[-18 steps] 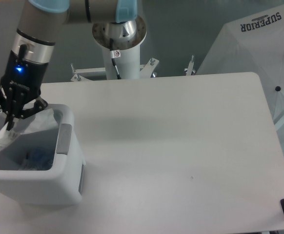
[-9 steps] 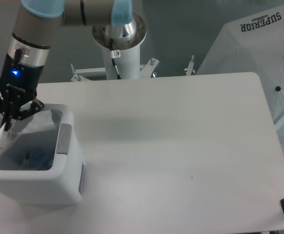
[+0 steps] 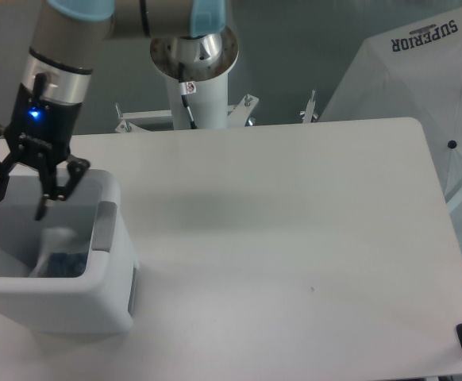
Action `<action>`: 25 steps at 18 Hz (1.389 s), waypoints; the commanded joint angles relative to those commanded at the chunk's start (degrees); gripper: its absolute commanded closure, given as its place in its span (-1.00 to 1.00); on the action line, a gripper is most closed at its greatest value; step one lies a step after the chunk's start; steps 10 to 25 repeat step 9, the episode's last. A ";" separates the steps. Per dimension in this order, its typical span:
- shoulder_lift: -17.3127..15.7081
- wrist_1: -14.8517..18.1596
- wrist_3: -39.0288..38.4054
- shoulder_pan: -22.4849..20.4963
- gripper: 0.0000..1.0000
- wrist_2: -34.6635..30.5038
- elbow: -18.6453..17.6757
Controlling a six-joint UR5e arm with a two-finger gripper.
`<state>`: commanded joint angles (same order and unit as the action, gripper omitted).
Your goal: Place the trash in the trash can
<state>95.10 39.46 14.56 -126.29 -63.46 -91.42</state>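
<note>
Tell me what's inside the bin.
In the bin lies the bluish bottle, with a pale bag over it. The near wall hides the bin's floor. The open end effector hangs above, empty.

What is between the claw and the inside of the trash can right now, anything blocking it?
Nothing visible. The open claw hangs right over the trash can, whose top is uncovered. The bottle already lies inside, with something pale beside it that may be the bag.

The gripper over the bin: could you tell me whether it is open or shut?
Open: the gripper has its fingers spread above the trash can, holding nothing.
</note>
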 joint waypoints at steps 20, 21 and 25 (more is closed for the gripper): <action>-0.18 0.61 12.24 -10.73 -1.00 0.44 3.53; -0.18 0.61 12.24 -10.73 -1.00 0.44 3.53; -0.18 0.61 12.24 -10.73 -1.00 0.44 3.53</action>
